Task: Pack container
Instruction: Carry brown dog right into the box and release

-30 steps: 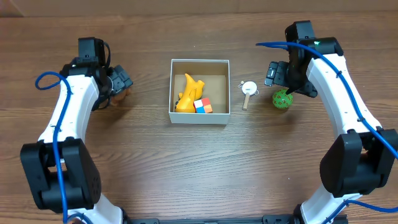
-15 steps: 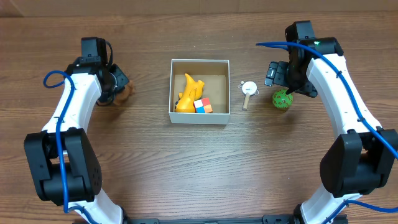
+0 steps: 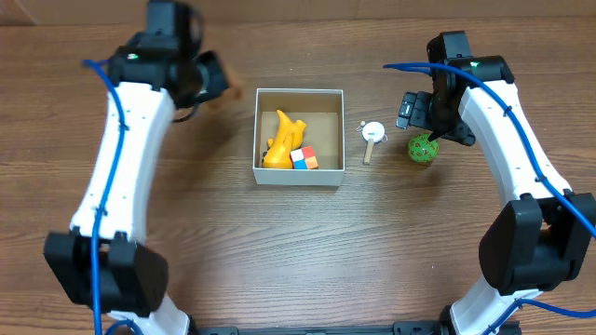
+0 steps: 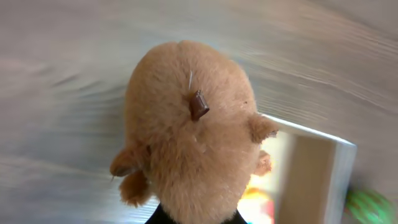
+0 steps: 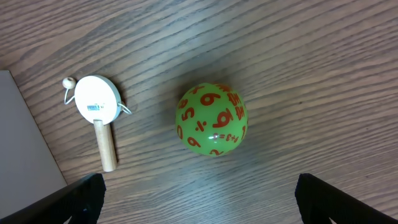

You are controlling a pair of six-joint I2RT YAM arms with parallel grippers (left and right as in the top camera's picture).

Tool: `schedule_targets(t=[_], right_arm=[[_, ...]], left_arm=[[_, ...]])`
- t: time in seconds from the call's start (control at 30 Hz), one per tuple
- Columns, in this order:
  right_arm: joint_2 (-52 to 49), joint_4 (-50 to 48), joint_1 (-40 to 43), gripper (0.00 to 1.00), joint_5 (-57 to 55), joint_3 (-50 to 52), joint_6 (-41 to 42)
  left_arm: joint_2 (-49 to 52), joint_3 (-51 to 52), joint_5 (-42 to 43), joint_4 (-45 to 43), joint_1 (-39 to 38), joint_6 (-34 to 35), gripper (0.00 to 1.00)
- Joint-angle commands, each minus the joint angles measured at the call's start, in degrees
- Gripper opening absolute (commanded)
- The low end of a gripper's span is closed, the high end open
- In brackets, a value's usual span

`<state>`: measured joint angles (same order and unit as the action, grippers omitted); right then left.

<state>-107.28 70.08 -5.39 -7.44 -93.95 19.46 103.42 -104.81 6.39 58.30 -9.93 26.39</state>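
Left gripper (image 3: 212, 84), clamped on plush toy (image 4: 186, 137), hangs just left of container (image 3: 299, 90) for packing; right gripper (image 3: 428, 123), spread wide, hovers over green ball (image 5: 212, 119).

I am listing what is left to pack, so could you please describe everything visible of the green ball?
The green ball is a glossy sphere, plastic by its look, printed with orange numerals and signs, a 9 among them. It lies on the wooden table, outside the container, right of the small white drum rattle and apart from it. Only the table touches it; the open right gripper hangs above.
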Motion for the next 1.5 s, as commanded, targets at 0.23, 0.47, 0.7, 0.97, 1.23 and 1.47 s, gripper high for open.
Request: schedule_targets(t=[0.23, 0.47, 0.7, 0.97, 1.23, 1.47], right_arm=[[0.46, -0.22, -0.02, 1.00, 0.04, -0.17, 0.07], [0.46, -0.22, -0.02, 1.00, 0.04, -0.17, 0.07], [0.46, -0.20, -0.02, 1.00, 0.04, -0.17, 0.07], [0.46, -0.22, -0.02, 1.00, 0.04, -0.17, 0.07], [0.46, -0.22, -0.02, 1.00, 0.04, -0.17, 0.07], [0.46, -0.22, -0.02, 1.00, 0.04, -0.17, 0.07]], left_arm=[[-1.03, -2.80, -5.29, -2.78, -16.83, -2.62, 0.09], [5.07, -2.80, -5.38, -5.44, -21.40, -2.38, 0.10], [11.67, -2.80, -5.31, -6.73, -21.55, -1.53, 0.12], [16.22, -2.80, -2.34, -6.64, -21.79, -1.55, 0.13], [18.38, -2.64, -2.32, -5.86, -21.90, -1.57, 0.31], [17.16, -4.02, -0.37, -4.11, -21.86, -1.55, 1.00]])
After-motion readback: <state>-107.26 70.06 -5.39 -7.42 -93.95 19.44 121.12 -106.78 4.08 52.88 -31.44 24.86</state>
